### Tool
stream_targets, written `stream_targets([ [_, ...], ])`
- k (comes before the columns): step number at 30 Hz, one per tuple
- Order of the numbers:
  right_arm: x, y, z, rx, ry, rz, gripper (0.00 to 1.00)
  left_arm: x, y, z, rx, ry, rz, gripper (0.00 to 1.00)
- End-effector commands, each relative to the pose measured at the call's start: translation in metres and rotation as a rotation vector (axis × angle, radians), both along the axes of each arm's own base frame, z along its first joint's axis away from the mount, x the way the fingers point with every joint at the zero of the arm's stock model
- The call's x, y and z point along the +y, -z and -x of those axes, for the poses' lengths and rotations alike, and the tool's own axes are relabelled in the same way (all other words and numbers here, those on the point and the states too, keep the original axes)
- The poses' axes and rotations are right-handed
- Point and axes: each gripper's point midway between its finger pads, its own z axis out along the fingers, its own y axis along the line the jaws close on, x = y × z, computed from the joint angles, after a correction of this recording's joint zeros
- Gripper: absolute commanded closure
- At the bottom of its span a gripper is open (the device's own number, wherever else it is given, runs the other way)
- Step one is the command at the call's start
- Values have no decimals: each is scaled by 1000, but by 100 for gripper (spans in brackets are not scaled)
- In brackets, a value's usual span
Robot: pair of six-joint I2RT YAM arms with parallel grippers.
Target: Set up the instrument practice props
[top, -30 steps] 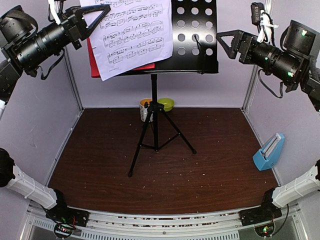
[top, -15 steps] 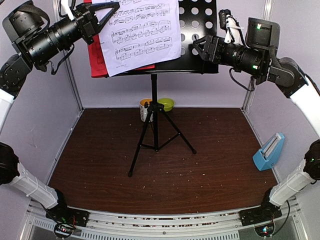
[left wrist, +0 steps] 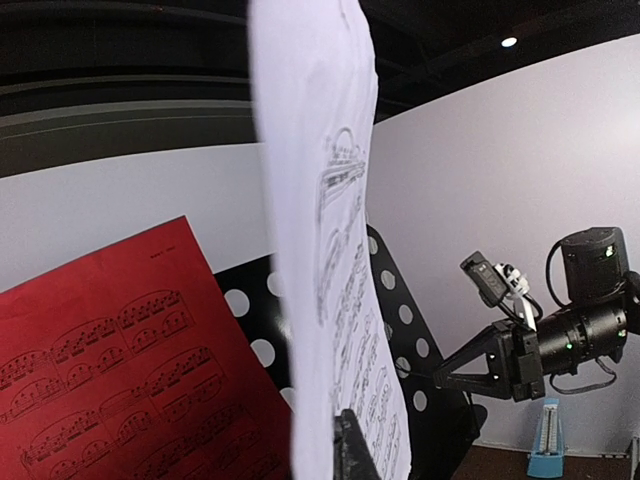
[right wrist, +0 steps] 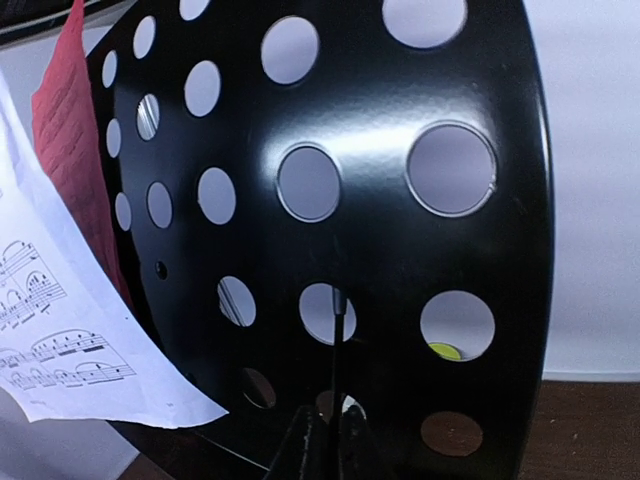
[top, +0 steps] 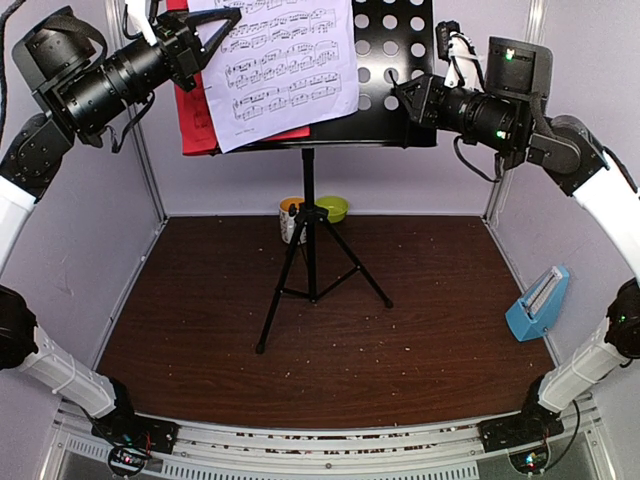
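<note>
At the far left the left hand (top: pixel 225 20) is raised high, its fingers pinched shut on the left edge of a white sheet of music (top: pixel 290 70). In the left wrist view that sheet runs edge-on up the middle of the picture. Just behind it, and sticking out to its left, a red sheet of music (top: pixel 195 110) leans on the black music stand (top: pixel 310 250). Both sheets rest on the left half of the stand's perforated plate (top: pixel 395 60), and the white one hangs tilted, with its lower corner below the plate's ledge. The stand is upright on its three spread legs in the middle of the brown desk (top: pixel 420 300). Behind the legs, by the back wall, are a white-and-orange mug (top: pixel 289 218) and, just right of it, a small green bowl (top: pixel 333 208). The right hand (top: pixel 402 92) is level with the plate, its fingers drawn narrow and their tips at the bare right half. I cannot tell whether they touch it. At the right wall, well apart from the stand, a light-blue metronome (top: pixel 540 303) stands on the desk.
</note>
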Motion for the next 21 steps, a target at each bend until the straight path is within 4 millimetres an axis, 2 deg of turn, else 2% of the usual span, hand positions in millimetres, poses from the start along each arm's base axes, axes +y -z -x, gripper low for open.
stream_targets([
  [1,-11,-6,1,-28,29,-14,95,16,-17,-1,-49,-53,59,100],
  [4,-11,-5,2,-38,24,-9,100,16,-17,-4,-47,-69,60,100],
  [15,-13,-4,13,-125,-18,-59,100,18,-14,-18,-38,-148,62,100],
  [21,-7,-16,28,-245,-97,-83,100,13,-17,-21,-61,-152,64,100],
])
